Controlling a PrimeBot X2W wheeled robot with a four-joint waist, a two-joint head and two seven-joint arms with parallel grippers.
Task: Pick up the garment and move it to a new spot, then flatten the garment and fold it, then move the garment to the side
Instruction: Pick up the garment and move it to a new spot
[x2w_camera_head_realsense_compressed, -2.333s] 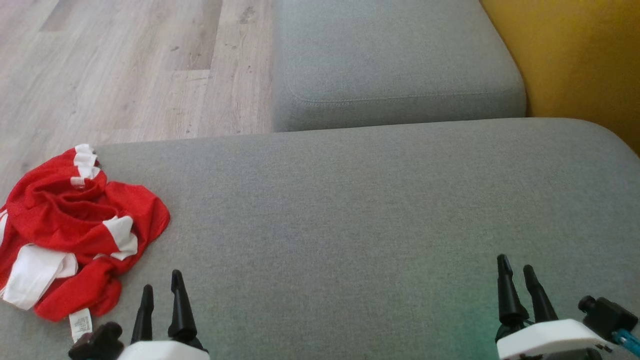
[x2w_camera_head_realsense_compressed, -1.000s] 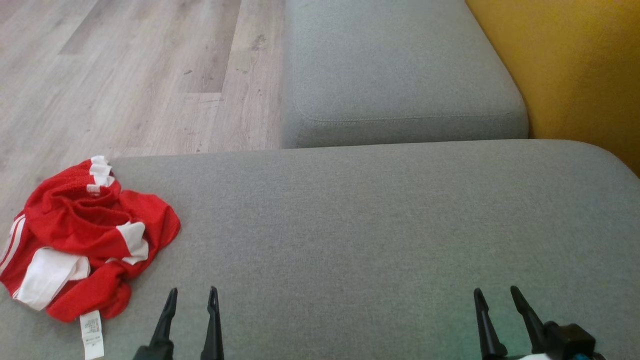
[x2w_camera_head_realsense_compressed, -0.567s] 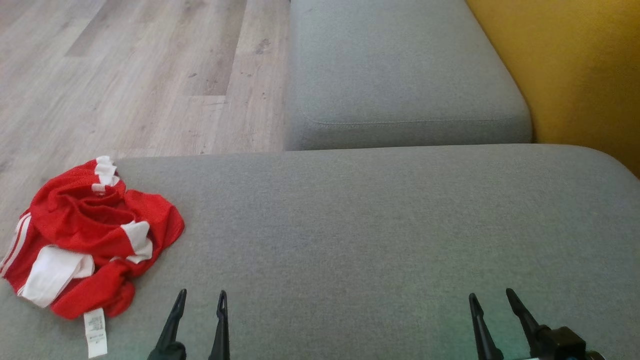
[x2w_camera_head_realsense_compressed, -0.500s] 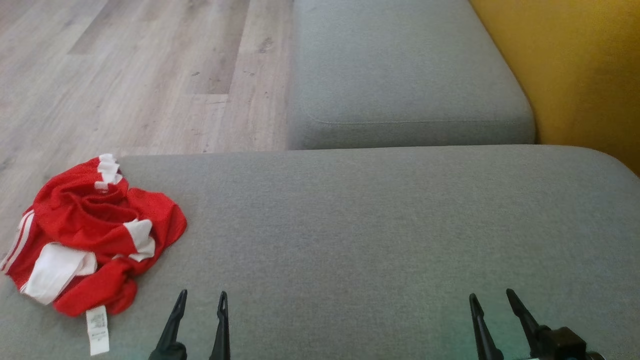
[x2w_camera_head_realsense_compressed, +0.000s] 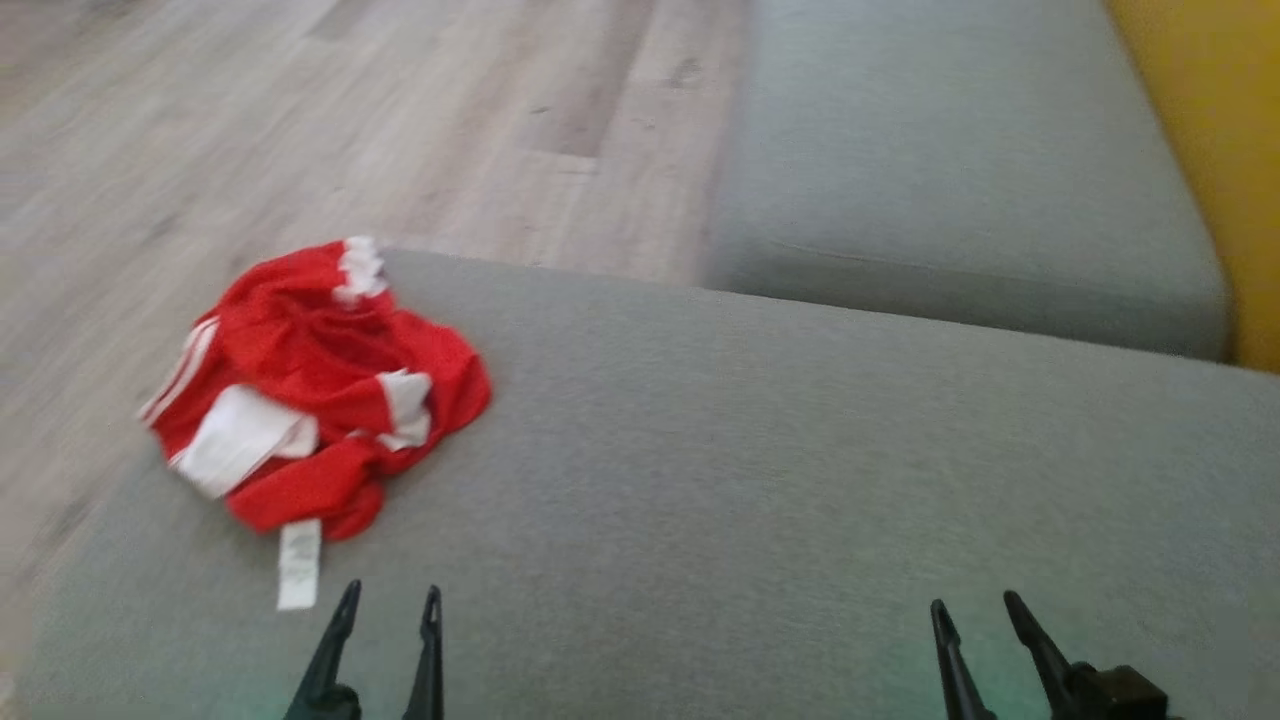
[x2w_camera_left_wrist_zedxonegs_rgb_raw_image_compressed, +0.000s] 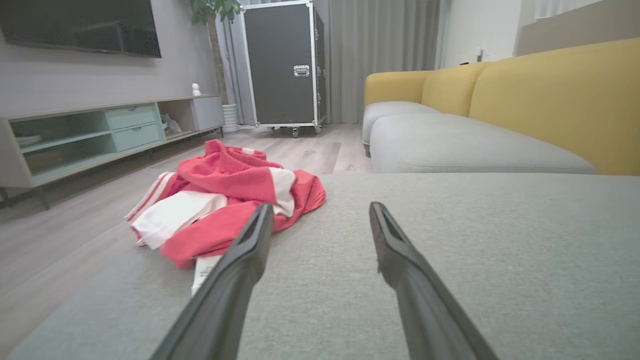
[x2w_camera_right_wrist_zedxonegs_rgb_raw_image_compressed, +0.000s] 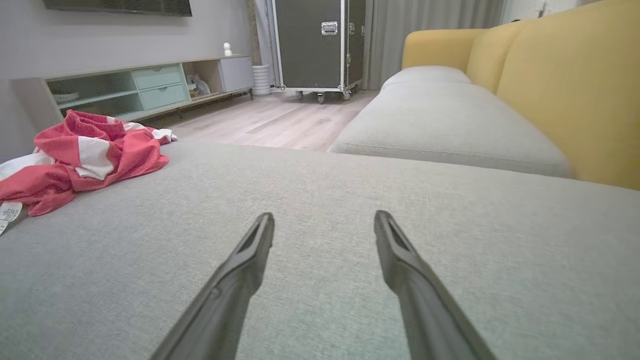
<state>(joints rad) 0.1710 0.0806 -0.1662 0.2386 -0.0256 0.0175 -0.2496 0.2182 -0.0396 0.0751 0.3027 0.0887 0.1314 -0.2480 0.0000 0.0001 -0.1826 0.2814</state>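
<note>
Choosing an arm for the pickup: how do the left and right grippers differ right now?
The left gripper sits just short of the red garment and its white label; the right gripper is far across the grey cushion from it. The left gripper's wrist view has the garment close ahead; the right gripper's has it off at the left edge. Both have jaws open and empty.

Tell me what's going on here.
A two-armed robot faces a grey sofa seat where a crumpled red and white garment lies near its far left corner, white label trailing toward the robot. Nothing is handled yet: the left gripper and right gripper are both open and empty over the seat. The left one is nearer the garment but apart from it.
</note>
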